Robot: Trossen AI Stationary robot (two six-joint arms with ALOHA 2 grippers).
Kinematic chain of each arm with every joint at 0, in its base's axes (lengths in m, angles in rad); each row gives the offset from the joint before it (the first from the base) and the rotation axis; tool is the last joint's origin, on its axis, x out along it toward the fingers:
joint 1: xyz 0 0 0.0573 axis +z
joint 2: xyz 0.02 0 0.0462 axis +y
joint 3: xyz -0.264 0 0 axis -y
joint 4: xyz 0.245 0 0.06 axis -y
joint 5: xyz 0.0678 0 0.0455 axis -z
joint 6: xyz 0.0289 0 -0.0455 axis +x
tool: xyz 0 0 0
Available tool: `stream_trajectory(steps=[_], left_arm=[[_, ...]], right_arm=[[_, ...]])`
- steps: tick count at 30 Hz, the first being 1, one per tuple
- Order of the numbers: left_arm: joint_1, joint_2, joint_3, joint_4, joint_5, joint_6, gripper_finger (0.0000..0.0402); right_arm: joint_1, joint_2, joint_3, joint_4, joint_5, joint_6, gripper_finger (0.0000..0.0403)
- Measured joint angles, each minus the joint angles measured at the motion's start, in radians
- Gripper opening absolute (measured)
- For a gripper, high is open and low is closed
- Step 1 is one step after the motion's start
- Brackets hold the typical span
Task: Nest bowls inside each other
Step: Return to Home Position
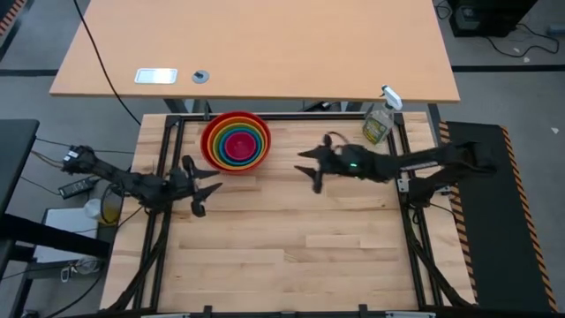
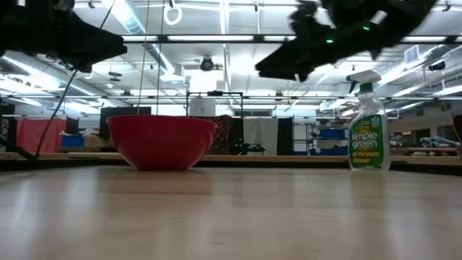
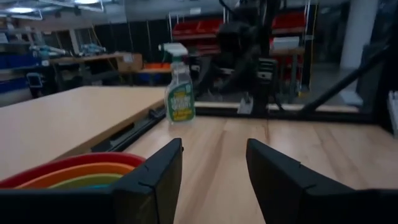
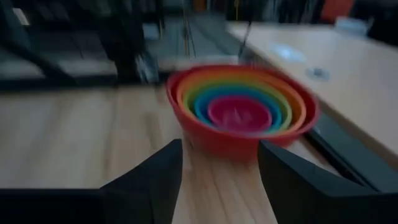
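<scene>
The bowls (image 1: 236, 141) sit nested on the far left-middle of the wooden table, red outermost, then orange, green and blue, with the pink one (image 4: 239, 112) in the middle. The red bowl (image 2: 162, 141) rests by its base on the wood. My left gripper (image 1: 207, 190) hovers open at the table's left edge, just near and left of the stack, with nothing between its fingers (image 3: 158, 180). My right gripper (image 1: 311, 168) hangs open above the table's middle, to the right of the bowls and pointing at them, its fingers (image 4: 155, 180) bare.
A clear spray bottle of green cleaner (image 1: 380, 119) stands at the far right corner, also plain in the low view (image 2: 369, 130). A light desk (image 1: 265, 44) lies beyond the far edge. Bare wood (image 1: 291, 256) fills the near half.
</scene>
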State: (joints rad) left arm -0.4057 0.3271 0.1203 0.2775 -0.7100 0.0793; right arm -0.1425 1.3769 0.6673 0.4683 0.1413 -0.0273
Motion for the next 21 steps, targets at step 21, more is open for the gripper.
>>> stream_trajectory(steps=[21], left_arm=[[-0.048,-0.165,-0.111,0.022,0.204,-0.024,0.018]], right_arm=[[0.019,-0.71,-0.661,0.266,0.132,0.216,0.0208]])
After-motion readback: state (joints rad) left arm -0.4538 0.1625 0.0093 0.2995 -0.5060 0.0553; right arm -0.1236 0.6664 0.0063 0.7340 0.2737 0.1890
